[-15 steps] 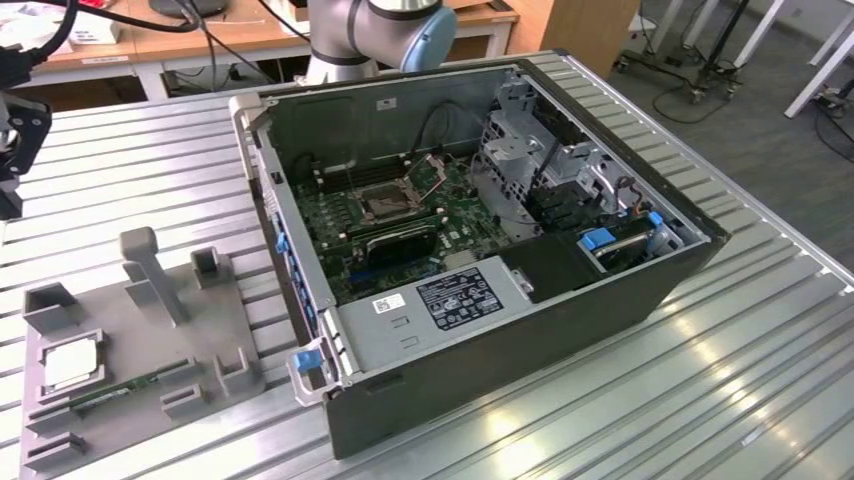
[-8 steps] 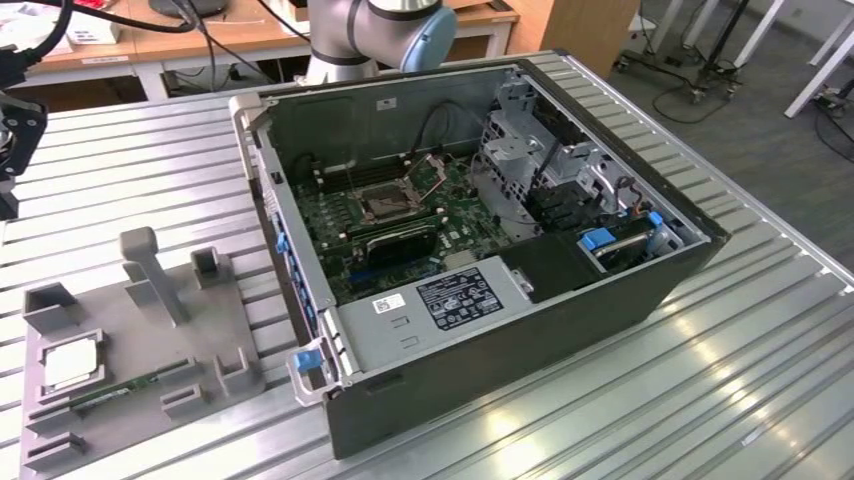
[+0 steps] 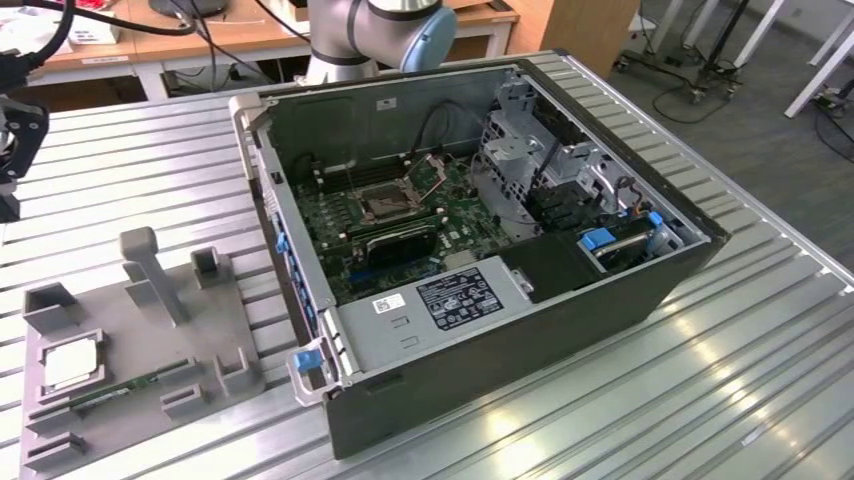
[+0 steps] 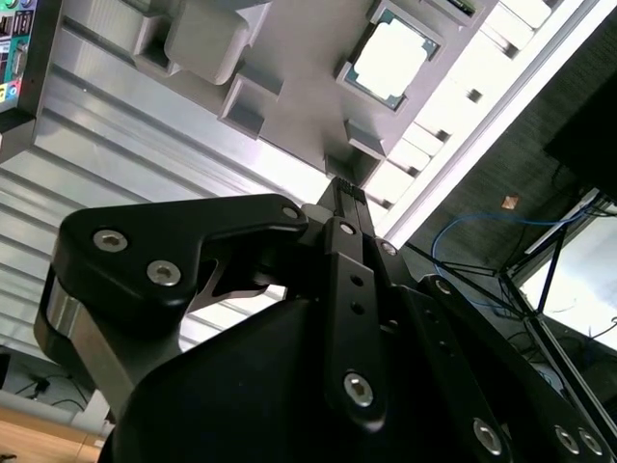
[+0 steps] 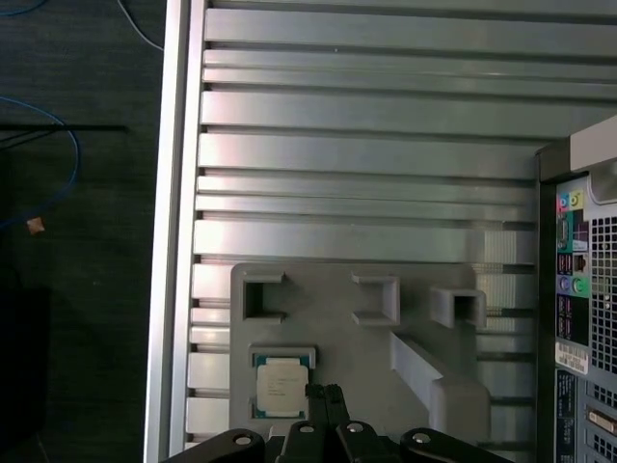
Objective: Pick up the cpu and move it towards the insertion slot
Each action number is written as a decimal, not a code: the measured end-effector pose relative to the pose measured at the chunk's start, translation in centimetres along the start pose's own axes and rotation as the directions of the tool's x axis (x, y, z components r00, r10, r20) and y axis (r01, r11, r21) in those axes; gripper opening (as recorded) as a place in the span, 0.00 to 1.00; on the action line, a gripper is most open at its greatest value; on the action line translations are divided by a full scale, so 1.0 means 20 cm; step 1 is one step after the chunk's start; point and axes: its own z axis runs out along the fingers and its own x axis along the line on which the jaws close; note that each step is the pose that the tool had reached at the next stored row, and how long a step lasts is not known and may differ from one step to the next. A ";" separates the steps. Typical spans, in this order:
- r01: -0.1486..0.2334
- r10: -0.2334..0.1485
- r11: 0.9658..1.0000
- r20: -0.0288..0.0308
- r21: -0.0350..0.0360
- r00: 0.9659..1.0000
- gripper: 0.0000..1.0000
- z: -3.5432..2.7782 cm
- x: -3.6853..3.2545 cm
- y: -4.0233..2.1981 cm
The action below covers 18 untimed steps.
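Observation:
The cpu [image 3: 70,362] lies flat in a square pocket of the grey fixture plate [image 3: 134,345] at the exterior view's lower left, silvery top up. It also shows in both wrist views, cpu [image 5: 281,388] and cpu [image 4: 390,60]. My black gripper [image 3: 14,150] hangs well above the table at the exterior view's far left, apart from the chip. Its fingertips [image 5: 314,392] are pressed together with nothing between them, and gripper [image 4: 345,188] points down toward the plate [image 5: 328,328]. The insertion slot [image 3: 384,205] sits on the green board inside the open computer case.
The open computer case [image 3: 534,330] fills the table's middle, with a power supply [image 3: 447,300] and a drive cage [image 3: 534,160] inside. A thin green memory stick [image 3: 127,390] and upright grey posts [image 3: 150,275] stand on the fixture. The table edge [image 5: 178,241] drops to dark floor.

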 end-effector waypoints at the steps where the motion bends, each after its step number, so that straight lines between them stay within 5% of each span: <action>1: 0.000 0.000 1.000 0.000 0.000 1.000 0.11 0.004 0.000 0.000; 18: 0.000 0.000 1.000 0.000 0.000 1.000 0.11 0.044 0.000 -0.002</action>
